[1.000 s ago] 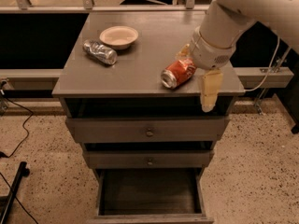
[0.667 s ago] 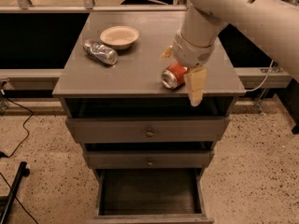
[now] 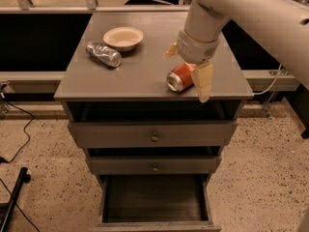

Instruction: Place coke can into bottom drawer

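Observation:
The coke can (image 3: 178, 78) is red with a silver end and lies on its side near the front right of the grey cabinet top (image 3: 140, 71). My gripper (image 3: 185, 76) hangs from the pale arm right over the can. It is open, with one finger (image 3: 202, 82) in front and to the right of the can and the other finger (image 3: 170, 50) behind and to its left. The bottom drawer (image 3: 154, 225) is pulled out at floor level, and its dark inside holds nothing.
A crushed silver can (image 3: 103, 53) and a white bowl (image 3: 123, 36) sit on the left half of the cabinet top. Two knobbed drawers (image 3: 154, 138) above the bottom one are closed. Cables (image 3: 14, 153) and a black stand leg (image 3: 13, 197) lie on the floor at left.
My arm has swung to the left and the gripper has moved over the coke can, which has stayed in place on the cabinet top.

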